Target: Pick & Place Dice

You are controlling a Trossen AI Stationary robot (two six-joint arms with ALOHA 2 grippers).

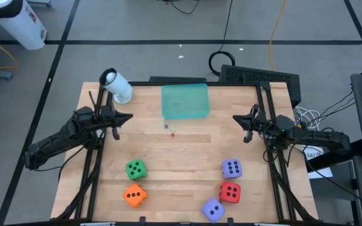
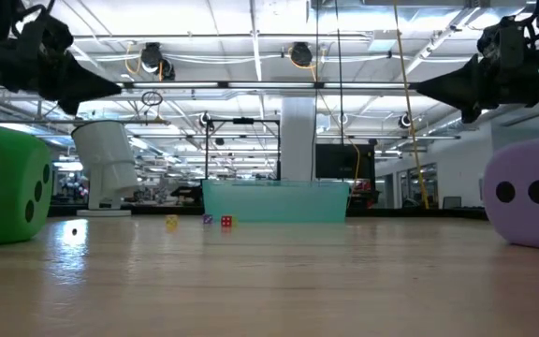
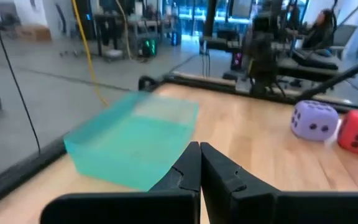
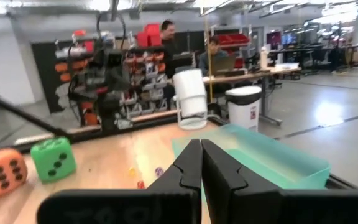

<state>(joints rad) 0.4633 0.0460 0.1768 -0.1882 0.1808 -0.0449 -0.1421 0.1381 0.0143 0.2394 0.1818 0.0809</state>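
Green die [image 1: 136,168], orange die [image 1: 134,195] adjacent, flat

No lettering, brand or number can be read on any surface; a white label [image 1: 313,152] lying at the table's three o'clock edge carries print too small to decipher.

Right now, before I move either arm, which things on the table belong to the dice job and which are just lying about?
For the job:
green die
orange die
red die
purple die by the red one
purple die at the table's near edge
left gripper and right gripper, both shut and empty

Lying about:
teal tray
white cylinder on a small base
tiny dice near the tray
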